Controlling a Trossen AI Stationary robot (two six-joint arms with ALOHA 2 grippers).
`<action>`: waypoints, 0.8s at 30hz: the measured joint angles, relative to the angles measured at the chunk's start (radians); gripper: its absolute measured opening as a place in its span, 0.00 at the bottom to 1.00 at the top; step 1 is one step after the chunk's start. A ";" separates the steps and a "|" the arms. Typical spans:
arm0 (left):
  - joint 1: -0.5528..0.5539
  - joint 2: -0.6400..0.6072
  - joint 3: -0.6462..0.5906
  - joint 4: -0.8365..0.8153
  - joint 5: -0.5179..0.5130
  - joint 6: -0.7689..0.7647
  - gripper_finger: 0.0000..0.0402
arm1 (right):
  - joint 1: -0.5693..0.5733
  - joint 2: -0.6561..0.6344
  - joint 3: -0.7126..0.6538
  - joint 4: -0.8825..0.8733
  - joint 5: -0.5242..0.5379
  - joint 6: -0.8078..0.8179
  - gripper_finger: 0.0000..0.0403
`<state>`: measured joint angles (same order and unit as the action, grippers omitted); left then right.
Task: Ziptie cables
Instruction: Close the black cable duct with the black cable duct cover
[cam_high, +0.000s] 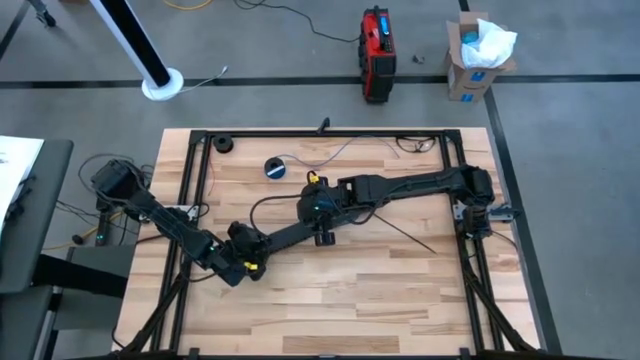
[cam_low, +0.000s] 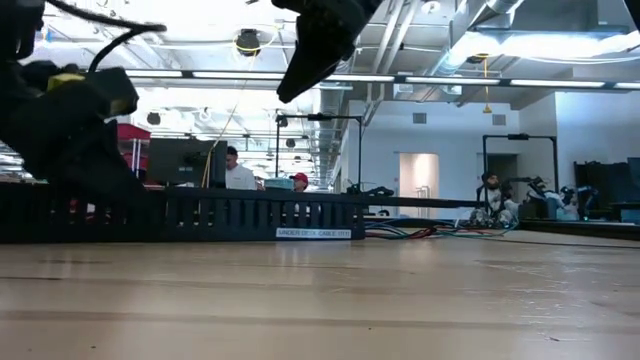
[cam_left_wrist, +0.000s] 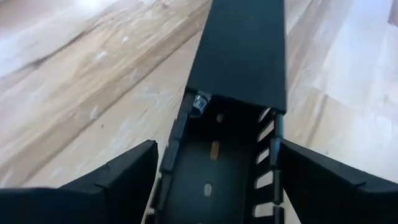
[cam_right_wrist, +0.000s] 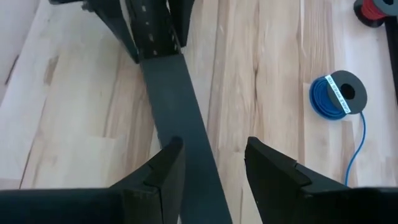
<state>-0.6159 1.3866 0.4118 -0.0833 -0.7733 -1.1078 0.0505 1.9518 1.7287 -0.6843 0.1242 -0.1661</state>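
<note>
The left end effector (cam_left_wrist: 214, 180), spread, straddles the open slotted duct (cam_left_wrist: 217, 162); it may snag a slot. The right end effector (cam_right_wrist: 214, 165), spread over the duct's cover (cam_right_wrist: 177, 106), could knock it askew. The cables (cam_high: 345, 150) lie untouched beyond it.

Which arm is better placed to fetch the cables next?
Probably right. The right gripper hangs open over the black duct, holding nothing, nearer the cables by the table's far edge. The left gripper sits at the duct's open end, farther away.
</note>
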 joint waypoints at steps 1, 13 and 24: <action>0.000 0.004 -0.009 0.016 0.000 -0.010 0.76 | 0.000 0.000 0.000 0.004 0.000 0.000 0.39; -0.004 0.089 -0.042 0.150 -0.024 -0.008 0.76 | -0.005 0.000 0.000 0.024 0.001 -0.003 0.39; -0.030 0.214 -0.039 0.318 -0.014 -0.009 0.75 | -0.042 0.000 0.001 0.022 -0.004 0.001 0.39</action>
<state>-0.6456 1.6005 0.3733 0.2345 -0.7869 -1.1167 0.0089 1.9518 1.7294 -0.6625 0.1206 -0.1655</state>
